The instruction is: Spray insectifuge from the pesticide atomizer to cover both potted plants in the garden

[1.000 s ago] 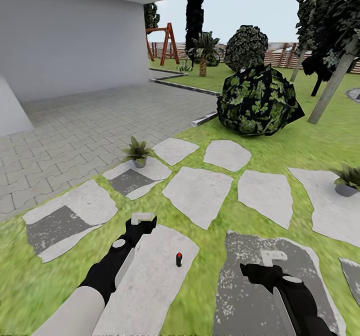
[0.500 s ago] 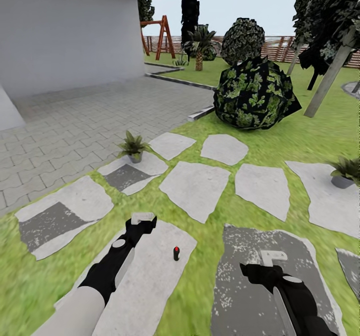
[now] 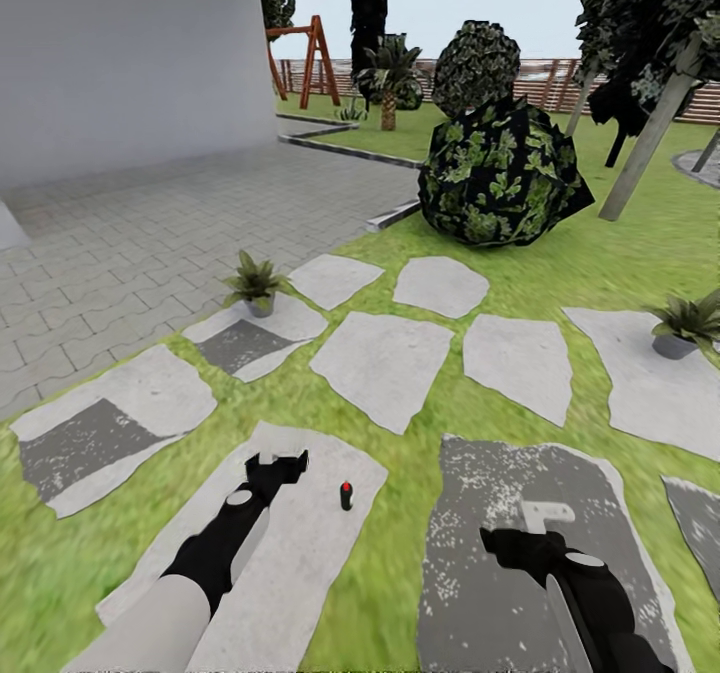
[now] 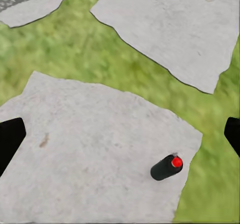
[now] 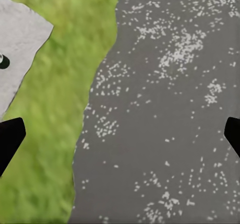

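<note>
Upright, the pesticide atomizer (image 3: 346,496) stands on a stepping stone (image 3: 300,553) — red collar uppermost; left gripper (image 3: 277,467) and right gripper (image 3: 545,518) — jaws spread.

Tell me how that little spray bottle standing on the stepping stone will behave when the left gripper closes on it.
The pesticide atomizer stands upright, slim and tall, so a sideways nudge would probably tip it. Once tipped over, its round body would likely roll on the flat stepping stone. The left gripper looks open.
</note>
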`<state>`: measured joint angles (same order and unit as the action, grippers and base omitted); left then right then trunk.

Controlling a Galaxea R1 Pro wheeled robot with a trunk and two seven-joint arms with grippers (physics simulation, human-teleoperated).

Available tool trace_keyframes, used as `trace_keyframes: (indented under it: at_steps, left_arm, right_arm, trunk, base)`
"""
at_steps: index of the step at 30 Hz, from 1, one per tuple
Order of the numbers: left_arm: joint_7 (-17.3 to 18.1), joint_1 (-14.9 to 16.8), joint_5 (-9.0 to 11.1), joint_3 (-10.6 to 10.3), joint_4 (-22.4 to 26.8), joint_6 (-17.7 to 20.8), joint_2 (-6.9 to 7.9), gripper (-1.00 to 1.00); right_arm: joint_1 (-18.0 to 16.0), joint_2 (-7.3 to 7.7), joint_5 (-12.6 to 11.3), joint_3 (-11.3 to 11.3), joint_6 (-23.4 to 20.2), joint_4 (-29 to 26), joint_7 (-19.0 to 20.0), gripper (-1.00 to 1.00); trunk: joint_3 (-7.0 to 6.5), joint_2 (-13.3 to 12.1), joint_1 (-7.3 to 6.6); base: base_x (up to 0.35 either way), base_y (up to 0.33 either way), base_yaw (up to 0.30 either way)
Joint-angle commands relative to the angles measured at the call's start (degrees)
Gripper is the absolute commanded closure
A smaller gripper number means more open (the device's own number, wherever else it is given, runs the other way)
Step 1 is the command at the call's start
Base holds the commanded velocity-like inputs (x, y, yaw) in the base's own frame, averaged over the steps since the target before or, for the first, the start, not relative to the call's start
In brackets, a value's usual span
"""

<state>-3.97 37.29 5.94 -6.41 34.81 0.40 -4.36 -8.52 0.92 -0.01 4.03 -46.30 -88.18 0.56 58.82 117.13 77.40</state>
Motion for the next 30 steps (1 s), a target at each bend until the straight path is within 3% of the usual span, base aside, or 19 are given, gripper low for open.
trace_keyframes:
  at_steps: [1, 5, 7, 11, 16, 22, 30]
  left_arm:
    - [-2.30, 0.07, 0.55, -0.40, -0.37, 0.04, 0.05, -1.00]
    - [-9.46, 0.14, 0.49, -0.47, -0.91, 0.04, 0.05, -1.00]
    - [-11.10, 0.13, 0.49, -0.87, -0.95, 0.07, 0.05, -1.00]
    - [-12.18, 0.12, 0.48, -3.11, -0.97, 0.04, 0.05, -1.00]
    - [-14.02, 0.07, 0.35, -4.08, -0.90, 0.09, 0.05, -1.00]
    - [-16.59, 0.06, -0.19, -10.11, -0.89, 0.12, 0.05, -1.00]
    - [-16.77, -0.02, -0.22, -11.20, -0.89, 0.12, 0.05, -1.00]
  right_arm:
    - [-0.02, 0.01, 0.01, 0.01, -0.28, -0.06, 0.06, -1.00]
    - [-0.02, -0.01, 0.01, 0.01, -0.28, -0.06, 0.06, -1.00]
    - [-0.01, -0.01, 0.01, 0.01, -0.28, -0.06, 0.06, -1.00]
    - [-0.02, 0.01, 0.01, 0.01, -0.28, -0.06, 0.06, -1.00]
    - [0.00, 0.01, 0.01, 0.01, -0.28, -0.06, 0.06, -1.00]
    - [0.00, 0.02, 0.01, 0.01, -0.28, -0.06, 0.06, -1.00]
    - [0.00, 0.02, 0.01, 0.01, -0.28, -0.07, 0.06, -1.00]
  trunk:
    - [0.32, 0.44, 0.22]
    - [1.41, 2.04, 1.10]
    - [1.96, 2.84, 1.53]
    - [3.05, 4.45, 2.41]
    - [4.41, 6.45, 3.51]
    - [6.05, 8.86, 4.83]
    - [8.23, 12.07, 6.59]
  base:
    - [0.000, 0.000, -0.069]
    - [0.000, 0.000, -0.068]
    - [0.000, 0.000, -0.067]
    - [0.000, 0.000, -0.053]
    - [0.000, 0.000, -0.008]
    - [0.000, 0.000, 0.000]
    - [0.000, 0.000, 0.000]
